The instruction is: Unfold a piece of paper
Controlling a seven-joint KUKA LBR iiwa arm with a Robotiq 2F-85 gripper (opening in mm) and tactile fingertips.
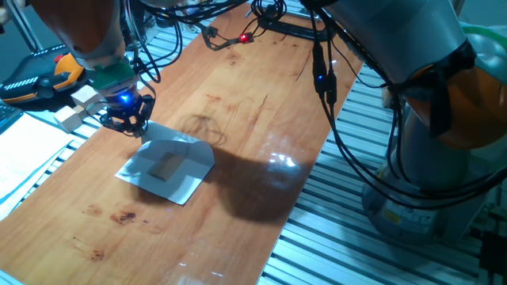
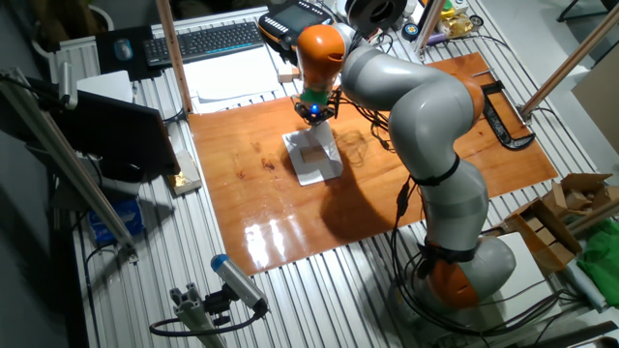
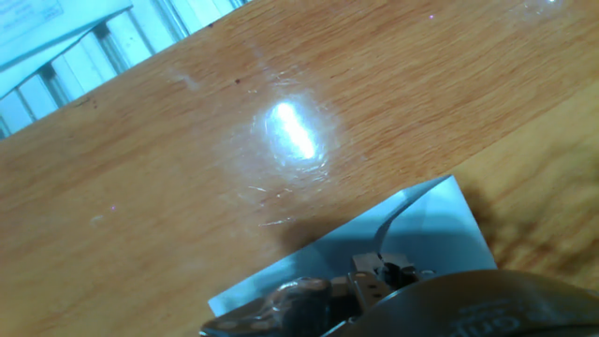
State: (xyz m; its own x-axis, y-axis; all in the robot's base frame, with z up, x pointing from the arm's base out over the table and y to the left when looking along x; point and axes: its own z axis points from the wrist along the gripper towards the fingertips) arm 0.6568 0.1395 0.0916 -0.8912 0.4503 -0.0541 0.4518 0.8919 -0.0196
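Item: piece of paper (image 1: 168, 167), plain white, lying on the wooden table (image 1: 261, 119) directly below and just in front of the pincer (image 1: 127, 119). One flap is raised off the sheet on the side nearest the pincer; a squarish darker patch shows at the sheet's middle. In the other fixed view the piece of paper (image 2: 314, 155) sits just beneath the pincer (image 2: 315, 113), on the table (image 2: 464, 145).

Item: pincer, on an orange-and-grey arm (image 2: 416, 106), with a blue light glowing at the wrist. It hangs over the paper's raised edge. In the hand view the piece of paper (image 3: 440, 229) fills the lower part, and a thin curled strip of it rises toward the pincer (image 3: 379, 271). Whether the fingers are clamped on that edge or only close to it cannot be told.

Item: keyboard (image 2: 203, 41), well behind the pincer, off the table.

Item: white printed sheets (image 2: 232, 72), beside the keyboard.
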